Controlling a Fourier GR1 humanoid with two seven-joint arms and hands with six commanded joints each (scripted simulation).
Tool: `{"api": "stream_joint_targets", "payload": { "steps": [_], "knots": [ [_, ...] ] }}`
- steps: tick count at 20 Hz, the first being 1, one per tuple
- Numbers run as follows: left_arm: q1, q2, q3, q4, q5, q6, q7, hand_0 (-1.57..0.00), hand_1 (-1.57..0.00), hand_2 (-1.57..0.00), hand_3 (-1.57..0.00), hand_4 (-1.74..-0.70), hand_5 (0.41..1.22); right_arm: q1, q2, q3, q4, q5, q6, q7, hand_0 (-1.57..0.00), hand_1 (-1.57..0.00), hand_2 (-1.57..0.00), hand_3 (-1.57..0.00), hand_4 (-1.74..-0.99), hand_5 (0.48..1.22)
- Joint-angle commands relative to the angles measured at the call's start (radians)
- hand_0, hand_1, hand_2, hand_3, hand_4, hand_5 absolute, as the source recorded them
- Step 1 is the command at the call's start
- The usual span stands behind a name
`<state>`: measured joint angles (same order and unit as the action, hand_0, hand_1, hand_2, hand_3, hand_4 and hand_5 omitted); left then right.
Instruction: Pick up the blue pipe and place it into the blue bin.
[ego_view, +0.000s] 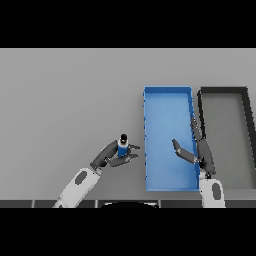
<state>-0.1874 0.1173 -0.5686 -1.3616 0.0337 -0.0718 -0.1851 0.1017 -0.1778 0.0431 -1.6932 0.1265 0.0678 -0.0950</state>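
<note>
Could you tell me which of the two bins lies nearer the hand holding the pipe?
The blue rectangular bin, just right of the left hand gripping the blue pipe; the dark grey bin sits farther right.

head view: from above the near edge, looking down on the grey table
views: one only

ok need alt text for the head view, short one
The robot's left hand grips an upright blue pipe just left of a blue bin on a grey table. Its right hand hovers open over the bin's right wall, beside a dark bin.
</note>
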Motion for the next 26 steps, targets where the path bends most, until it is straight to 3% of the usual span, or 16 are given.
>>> {"api": "stream_joint_targets", "payload": {
  "steps": [1, 6, 15, 19, 21, 23, 24, 25, 26],
  "knots": [
    [-0.004, 0.002, 0.009, -0.017, 0.0, 0.006, -0.005, -1.47, -1.48, -1.5, -1.49, -1.48, 1.188, 0.001, 0.01, 0.005, 0.001, -0.006, 0.004, -0.008, 0.0, 0.0, 0.0, 0.0, -1.219, 0.628],
    [-0.03, -0.015, 0.028, -0.106, 0.017, -0.016, 0.001, -1.54, -1.54, -1.55, -1.55, -1.47, 1.21, 0.006, 0.003, 0.007, 0.001, 0.016, -0.007, -0.007, 0.0, 0.0, 0.0, 0.0, -1.213, 0.639],
    [-0.069, -0.04, 0.017, -0.22, -0.006, -0.074, 0.12, -1.57, -1.57, -1.57, -1.57, -1.47, 1.22, 0.006, -0.01, -0.001, 0.01, 0.031, -0.014, -0.04, 0.0, 0.0, 0.0, 0.0, -1.151, 0.643],
    [-0.073, -0.06, 0.033, -0.215, -0.017, -0.084, 0.144, -1.57, -1.57, -1.57, -1.57, -1.47, 1.22, 0.1, 0.039, 0.021, -0.053, 0.081, -0.078, -0.05, 0.0, 0.0, 0.0, 0.0, -1.138, 0.643],
    [-0.076, -0.058, 0.044, -0.201, -0.026, -0.099, 0.14, -1.57, -1.57, -1.57, -1.57, -1.47, 1.22, 0.153, 0.077, 0.039, -0.077, 0.117, -0.122, -0.05, 0.0, 0.0, 0.0, 0.0, -1.188, 0.643],
    [-0.063, -0.067, 0.038, -0.199, -0.038, -0.112, 0.126, -1.57, -1.57, -1.57, -1.57, -1.47, 1.22, 0.183, 0.09, 0.045, -0.116, 0.135, -0.144, -0.052, 0.0, 0.0, 0.0, 0.0, -1.184, 0.642],
    [-0.06, -0.06, 0.051, -0.201, -0.031, -0.124, 0.112, -1.57, -1.57, -1.57, -1.57, -1.47, 1.22, 0.196, 0.087, 0.041, -0.131, 0.126, -0.142, -0.066, 0.0, 0.0, -0.02, 0.0, -1.187, 0.642],
    [-0.062, -0.067, 0.049, -0.199, -0.039, -0.126, 0.117, -1.57, -1.57, -1.57, -1.57, -1.47, 1.221, 0.193, 0.088, 0.04, -0.156, 0.063, -0.101, -0.107, 0.0, 0.0, -0.04, 0.0, -1.195, 0.648],
    [-0.062, -0.074, 0.051, -0.198, -0.046, -0.124, 0.124, -1.57, -1.57, -1.57, -1.57, -1.47, 1.221, 0.188, 0.081, 0.034, -0.186, -0.025, -0.041, -0.101, 0.0, -0.01, -0.07, 0.0, -1.198, 0.641]
  ]
}}
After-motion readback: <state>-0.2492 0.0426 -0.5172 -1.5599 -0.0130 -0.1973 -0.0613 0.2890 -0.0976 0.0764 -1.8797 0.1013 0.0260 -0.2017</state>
